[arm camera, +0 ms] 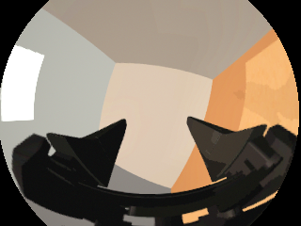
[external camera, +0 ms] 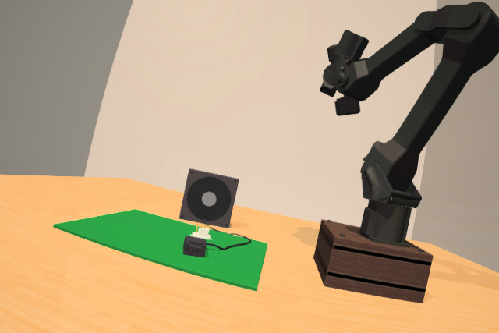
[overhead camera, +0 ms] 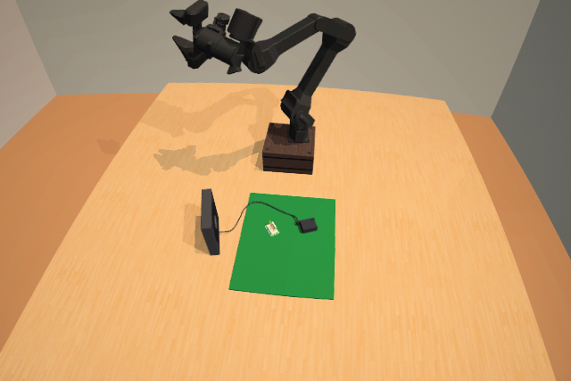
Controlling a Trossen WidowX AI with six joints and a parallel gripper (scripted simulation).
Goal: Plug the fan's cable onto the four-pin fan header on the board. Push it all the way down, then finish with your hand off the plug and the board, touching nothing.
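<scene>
Nothing started yet by the look of it: this reads as the pre-approach step, plug not picked up, header not mated. The gripper (overhead camera: 182,36) hangs high over the table's far side, well apart from the work area, fingers spread wide with nothing between them; the wrist view shows both fingertips against bare wall and table edge only. The arm (overhead camera: 318,63) rises from its wooden base block (overhead camera: 289,148), upper link leaning up and back, forearm stretched out roughly level, wrist turned sideways so the gripper points away from the board rather than down at it. The board (overhead camera: 285,266) lies flat on the table (overhead camera: 415,229) in front of the base. The plug (overhead camera: 307,224) sits loose on the board, near the four-pin fan header (overhead camera: 272,227) but apart from it. The cable (overhead camera: 258,205) loops from the plug back to the fan (overhead camera: 210,222), which stands upright on edge just beside the board. The plug's socket side seems to face sideways in the exterior view, but it is too small to be sure. The next move calls for swinging the wrist down, descending over the plug, gripping its short sides, then aligning it above the header pins.
</scene>
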